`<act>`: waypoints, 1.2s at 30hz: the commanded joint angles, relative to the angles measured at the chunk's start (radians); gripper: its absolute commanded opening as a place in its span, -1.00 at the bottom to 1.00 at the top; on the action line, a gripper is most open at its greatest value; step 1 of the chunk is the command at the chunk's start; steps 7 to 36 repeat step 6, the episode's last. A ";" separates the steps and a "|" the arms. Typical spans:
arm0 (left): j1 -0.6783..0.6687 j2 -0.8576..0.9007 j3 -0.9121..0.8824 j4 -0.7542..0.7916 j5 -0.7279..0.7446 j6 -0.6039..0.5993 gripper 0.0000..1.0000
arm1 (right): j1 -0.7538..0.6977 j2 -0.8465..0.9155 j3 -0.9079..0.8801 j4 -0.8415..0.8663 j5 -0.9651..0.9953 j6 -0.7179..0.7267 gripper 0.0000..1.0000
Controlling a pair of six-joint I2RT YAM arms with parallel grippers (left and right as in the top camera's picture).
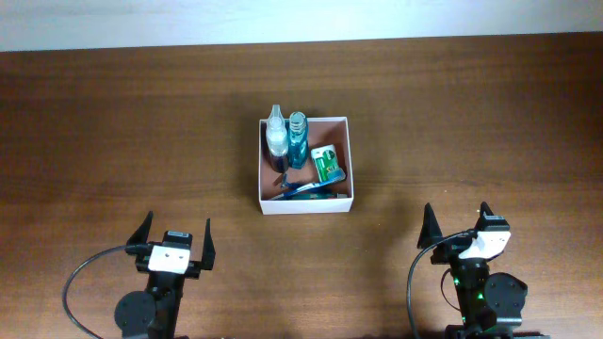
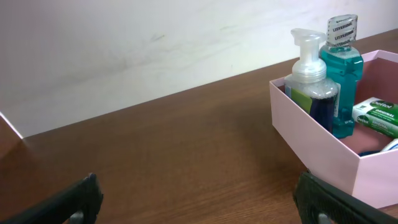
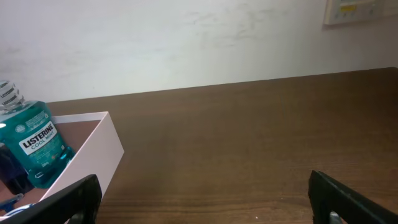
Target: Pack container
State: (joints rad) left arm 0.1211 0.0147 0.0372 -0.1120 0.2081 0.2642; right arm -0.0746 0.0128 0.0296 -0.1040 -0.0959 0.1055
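The container (image 1: 350,160), a shallow square box with thin white walls and a reddish-brown floor, stands mid-table. Inside it stand a clear pump bottle (image 1: 276,138) and a teal mouthwash bottle (image 1: 297,141); a green packet (image 1: 327,164) and a blue item (image 1: 303,187) lie beside them. The left wrist view shows the container (image 2: 311,140) at right with the pump bottle (image 2: 311,84) and mouthwash (image 2: 344,74). The right wrist view shows the container (image 3: 99,149) at left with the mouthwash (image 3: 34,143). My left gripper (image 1: 174,235) and right gripper (image 1: 459,224) both rest open and empty, near the front edge, well short of the container.
The brown wooden table (image 1: 113,122) stretches wide on both sides of the container. A pale wall (image 2: 124,43) runs along the table's far edge. A white wall plate (image 3: 360,9) sits high on the wall at right.
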 commanded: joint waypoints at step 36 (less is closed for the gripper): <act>0.006 -0.010 -0.006 0.003 -0.006 -0.017 0.99 | 0.008 -0.010 -0.008 -0.001 -0.005 -0.001 0.97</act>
